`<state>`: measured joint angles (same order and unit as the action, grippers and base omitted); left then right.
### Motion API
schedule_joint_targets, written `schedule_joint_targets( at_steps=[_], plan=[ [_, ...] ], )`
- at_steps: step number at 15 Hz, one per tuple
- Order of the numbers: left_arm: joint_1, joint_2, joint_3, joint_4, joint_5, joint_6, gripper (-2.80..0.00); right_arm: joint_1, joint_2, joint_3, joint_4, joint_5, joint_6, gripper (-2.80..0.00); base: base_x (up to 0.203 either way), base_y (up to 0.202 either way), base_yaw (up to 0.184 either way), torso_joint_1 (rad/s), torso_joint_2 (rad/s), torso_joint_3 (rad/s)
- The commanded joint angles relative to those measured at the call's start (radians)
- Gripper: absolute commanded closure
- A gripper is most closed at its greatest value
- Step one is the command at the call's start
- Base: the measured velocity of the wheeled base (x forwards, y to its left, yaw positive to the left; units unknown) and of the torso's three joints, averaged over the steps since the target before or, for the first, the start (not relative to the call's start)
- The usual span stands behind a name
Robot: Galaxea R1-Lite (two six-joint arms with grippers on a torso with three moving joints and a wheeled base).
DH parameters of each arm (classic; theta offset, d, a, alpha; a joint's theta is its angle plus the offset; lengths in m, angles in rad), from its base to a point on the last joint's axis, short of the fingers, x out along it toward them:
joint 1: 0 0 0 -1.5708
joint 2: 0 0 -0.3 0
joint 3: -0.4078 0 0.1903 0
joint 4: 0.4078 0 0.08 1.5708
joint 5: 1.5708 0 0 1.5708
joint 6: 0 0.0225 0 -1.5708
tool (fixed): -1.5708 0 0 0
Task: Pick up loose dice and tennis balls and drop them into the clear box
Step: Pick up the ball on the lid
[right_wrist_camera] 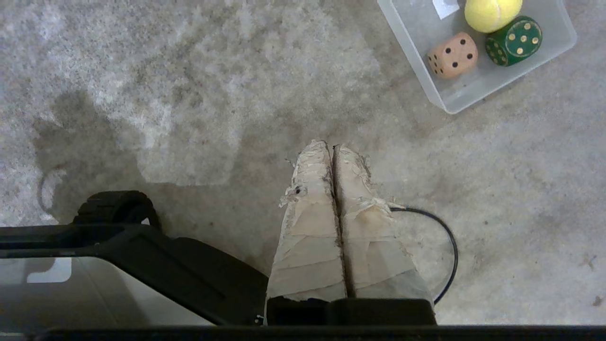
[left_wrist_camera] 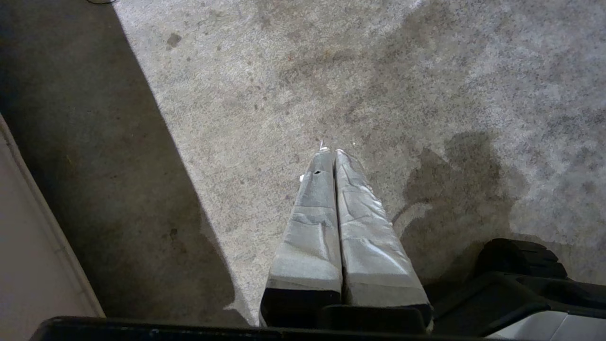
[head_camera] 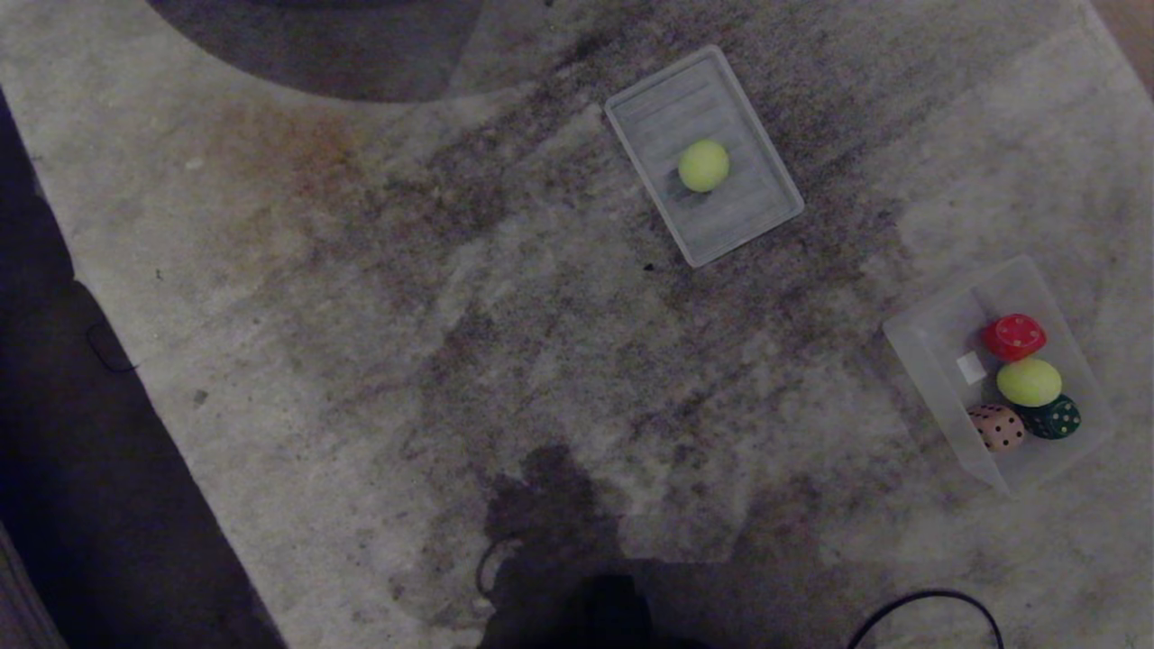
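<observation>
Lid (head_camera: 762, 212) w/ ball (head_camera: 703, 165) mid-floor | cable (right_wrist_camera: 450, 246) nr R end effector (right_wrist_camera: 333, 148) | both end effectors closed, empty

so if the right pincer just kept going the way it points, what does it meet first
Probably bare floor. The shut right pincer points down at open concrete; the clear box lies off to one side of its line, though depth is hard to judge.
</observation>
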<state>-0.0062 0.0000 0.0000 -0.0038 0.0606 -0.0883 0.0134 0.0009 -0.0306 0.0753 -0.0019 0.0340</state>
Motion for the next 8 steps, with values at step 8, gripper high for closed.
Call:
schedule_joint_targets(
  at_steps=[8],
  plan=[
    [0.000, 0.002, 0.002, -0.001, -0.001, -0.001, 0.00, -0.001, 0.001, 0.000, 0.001, -0.001, 0.009, 0.00, 0.000, 0.000, 0.000, 0.000, 0.00, 0.000]
  ],
)
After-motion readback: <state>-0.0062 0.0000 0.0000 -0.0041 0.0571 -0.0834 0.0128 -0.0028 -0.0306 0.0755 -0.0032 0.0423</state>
